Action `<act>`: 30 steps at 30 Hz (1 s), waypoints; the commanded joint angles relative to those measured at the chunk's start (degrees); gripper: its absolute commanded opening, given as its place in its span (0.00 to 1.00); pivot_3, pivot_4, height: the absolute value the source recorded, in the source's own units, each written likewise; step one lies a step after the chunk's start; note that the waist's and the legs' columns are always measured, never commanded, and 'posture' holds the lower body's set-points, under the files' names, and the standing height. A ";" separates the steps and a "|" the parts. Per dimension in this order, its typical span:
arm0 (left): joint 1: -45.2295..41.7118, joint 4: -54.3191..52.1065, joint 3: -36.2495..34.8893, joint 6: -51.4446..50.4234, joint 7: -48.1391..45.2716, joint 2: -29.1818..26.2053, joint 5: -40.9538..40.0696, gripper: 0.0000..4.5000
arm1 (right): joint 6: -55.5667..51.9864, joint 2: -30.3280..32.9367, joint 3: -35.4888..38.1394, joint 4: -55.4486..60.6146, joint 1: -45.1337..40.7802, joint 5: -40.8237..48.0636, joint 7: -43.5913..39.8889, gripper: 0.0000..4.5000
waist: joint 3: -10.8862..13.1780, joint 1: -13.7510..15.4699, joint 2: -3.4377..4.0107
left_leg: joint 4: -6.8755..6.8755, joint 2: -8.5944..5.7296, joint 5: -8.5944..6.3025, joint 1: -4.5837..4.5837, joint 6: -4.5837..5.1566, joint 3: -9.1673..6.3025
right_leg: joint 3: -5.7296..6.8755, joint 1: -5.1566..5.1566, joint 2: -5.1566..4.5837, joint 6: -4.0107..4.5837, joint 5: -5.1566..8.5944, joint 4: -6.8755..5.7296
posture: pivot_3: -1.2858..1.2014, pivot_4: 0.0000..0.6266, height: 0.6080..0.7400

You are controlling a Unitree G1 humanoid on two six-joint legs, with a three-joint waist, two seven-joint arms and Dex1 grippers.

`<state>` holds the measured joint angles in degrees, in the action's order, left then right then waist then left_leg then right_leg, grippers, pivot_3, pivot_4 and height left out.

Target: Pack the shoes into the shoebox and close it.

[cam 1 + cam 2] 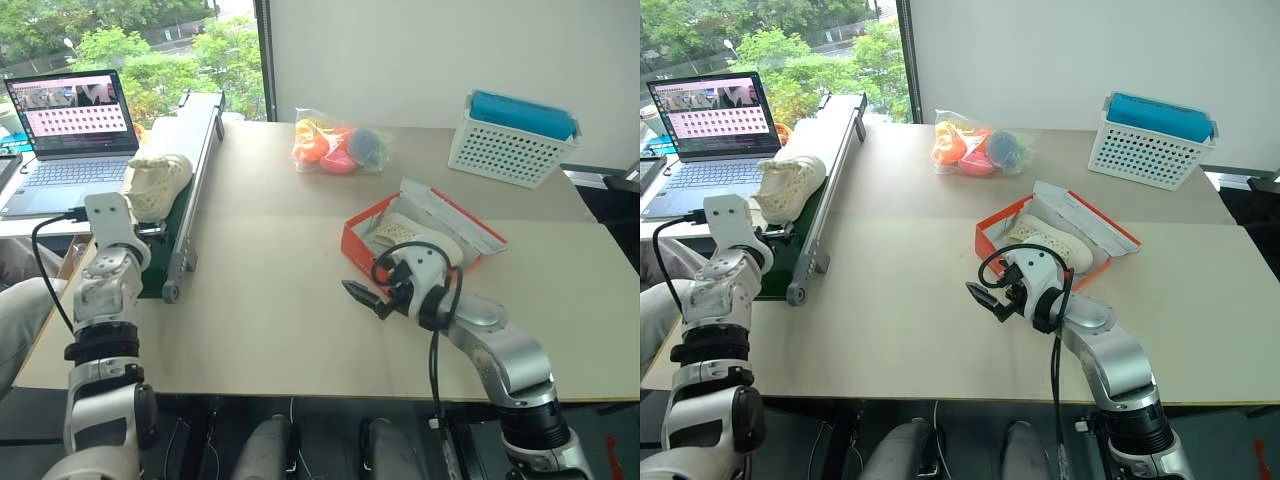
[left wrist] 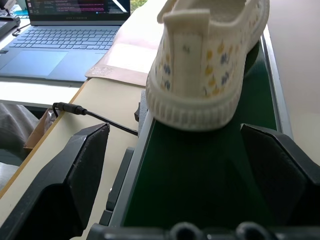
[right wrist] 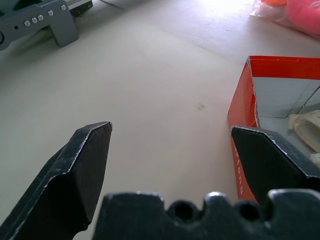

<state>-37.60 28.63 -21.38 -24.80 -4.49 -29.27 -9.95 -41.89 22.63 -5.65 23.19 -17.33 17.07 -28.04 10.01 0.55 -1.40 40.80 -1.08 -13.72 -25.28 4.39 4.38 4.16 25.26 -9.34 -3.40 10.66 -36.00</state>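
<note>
Left gripper (image 2: 175, 150): jaws released and spread wide, holding nothing, poised at the near end of the conveyor (image 1: 195, 190) on the counter's left side.
Loose shoe (image 1: 155, 182): sits on the green belt directly ahead of the left jaws, at about 12 o'clock from them; heel towards the jaws, toe pointing away, so its long axis runs along the belt and in line with the gripper's reach. A strip of belt shows between the jaws and the heel; no contact.
Nearer arm: the left, by a wide margin; the right arm is well apart from this shoe, across the counter (image 1: 280, 300).
Coming move (judgement): a straight advance at 12 o'clock should bring the heel between the spread jaws; the heel looks narrower than the gap.
Right gripper (image 1: 985, 300): jaws released and empty, hovering over bare counter just beside the box's near corner, pointing towards 9 o'clock.
Shoebox (image 1: 352, 232): red-orange, lid open, at about 1 o'clock from the right gripper.
Packed shoe (image 1: 405, 232): cream, already lying inside the box.
Hidden or unclear: the right wrist covers the box's near wall and part of the packed shoe in the head views; the loose shoe's toe is cut off in the left wrist view; the lid's hinge side is hard to make out.
</note>
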 commanded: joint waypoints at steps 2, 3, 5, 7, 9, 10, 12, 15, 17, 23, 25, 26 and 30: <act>-1.79 0.37 -1.63 0.33 0.23 -0.17 -1.92 1.00 | 0.01 -0.12 2.15 2.71 -1.36 1.23 0.64 1.00 | 0.00 -0.02 0.00 | 0.00 0.00 0.00 0.00 0.00 0.00 | 0.00 0.00 0.00 0.00 0.00 -0.01 | 0.52 0.24 0.69; -1.86 0.28 -1.75 -0.17 0.26 0.19 -2.50 1.00 | -0.02 -0.08 2.29 2.73 -1.42 1.28 0.73 1.00 | 0.00 -0.02 0.00 | 0.00 0.00 0.00 0.00 0.00 0.00 | 0.00 0.00 0.00 0.00 0.00 -0.02 | 0.52 0.24 0.69; -1.94 -0.30 -1.95 -1.46 0.34 1.02 -3.68 1.00 | -0.13 -0.03 2.65 2.82 -1.55 1.44 0.93 1.00 | 0.00 0.01 -0.01 | 0.01 0.00 0.00 0.00 0.00 0.00 | 0.00 0.00 0.00 0.00 0.00 -0.02 | 0.52 0.24 0.69; -2.11 -1.23 -2.47 -2.34 0.19 2.05 -4.98 1.00 | -0.30 -0.08 3.06 2.93 -1.71 1.68 1.05 1.00 | -0.01 0.18 -0.01 | 0.01 0.00 0.01 0.00 0.00 0.00 | 0.00 -0.01 0.00 0.00 0.00 -0.02 | 0.52 0.24 0.69; -2.30 -2.59 -2.88 -3.15 0.47 3.09 -6.08 0.88 | -0.44 -0.11 3.31 2.97 -1.92 1.79 1.09 1.00 | -0.03 0.30 -0.05 | 0.02 -0.02 0.02 0.01 -0.02 -0.02 | 0.01 -0.03 -0.02 0.00 0.00 -0.04 | 0.52 0.24 0.69; -2.38 -3.16 -2.99 -3.62 0.82 3.50 -6.37 0.81 | -0.49 -0.12 3.40 2.97 -2.02 1.81 1.11 1.00 | -0.04 0.34 -0.06 | 0.04 -0.02 0.01 0.01 -0.03 -0.02 | 0.02 -0.04 -0.02 0.00 0.00 -0.06 | 0.52 0.24 0.69; -2.69 -4.55 -3.67 -4.33 1.33 4.63 -7.66 0.71 | -0.60 -0.19 3.61 2.92 -2.30 1.93 1.19 1.00 | -0.04 0.51 -0.06 | 0.04 -0.02 0.00 0.03 -0.06 -0.05 | 0.03 -0.07 -0.03 0.00 0.00 -0.07 | 0.52 0.24 0.69; -3.07 -7.26 -4.95 -4.62 1.31 6.03 -9.78 0.62 | -0.71 -0.14 3.90 2.80 -2.61 2.29 1.52 1.00 | -0.04 0.85 -0.07 | 0.05 -0.04 0.00 0.04 -0.07 -0.09 | 0.06 -0.09 -0.04 0.00 0.00 -0.07 | 0.52 0.24 0.69; -3.36 -9.40 -5.92 -4.10 0.75 7.10 -11.93 0.62 | -0.75 -0.10 4.09 2.53 -2.82 2.45 1.76 1.00 | -0.05 0.92 -0.11 | 0.06 -0.05 0.00 0.03 -0.07 -0.10 | 0.07 -0.10 -0.05 0.00 0.00 -0.03 | 0.52 0.24 0.69; -3.49 -17.29 -5.95 -6.07 -2.28 11.13 -19.92 0.62 | -1.04 -0.57 4.67 0.93 -4.02 2.46 3.25 1.00 | -0.04 0.07 -0.24 | 0.03 -0.02 0.05 -0.01 0.05 -0.09 | 0.07 -0.06 -0.01 0.00 0.00 0.01 | 0.52 0.24 0.69; -3.06 -20.36 -5.17 -8.74 -3.00 13.11 -23.08 0.62 | -2.12 -1.71 5.86 -0.08 -4.89 3.26 4.57 1.00 | -0.05 0.02 -0.24 | 0.03 -0.02 0.05 -0.01 0.05 -0.09 | 0.07 -0.07 0.00 0.00 0.00 0.01 | 0.52 0.24 0.69; -2.46 -22.22 -3.82 -10.52 -3.72 14.19 -24.49 0.62 | -3.73 -3.13 7.51 -1.33 -6.00 4.20 6.20 1.00 | -0.05 0.01 -0.24 | 0.04 -0.01 0.06 0.00 0.05 -0.09 | 0.06 -0.08 0.00 0.00 0.00 0.00 | 0.52 0.24 0.69; 0.51 -28.16 2.31 -16.56 -7.08 17.86 -28.01 0.62 | -12.53 -12.45 17.79 -7.78 -13.58 12.86 13.74 1.00 | -0.05 -0.05 -0.25 | 0.05 -0.01 0.09 0.01 0.04 -0.09 | 0.05 -0.08 0.02 0.02 -0.01 -0.05 | 0.52 0.24 0.69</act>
<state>-37.70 5.37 -22.11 -39.01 -8.91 -12.53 -35.05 -49.96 13.57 6.08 17.16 -26.65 24.24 -18.33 9.95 0.51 -1.65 40.86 -1.08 -13.64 -25.27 4.44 4.30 4.22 25.18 -9.30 -3.38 10.65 -36.05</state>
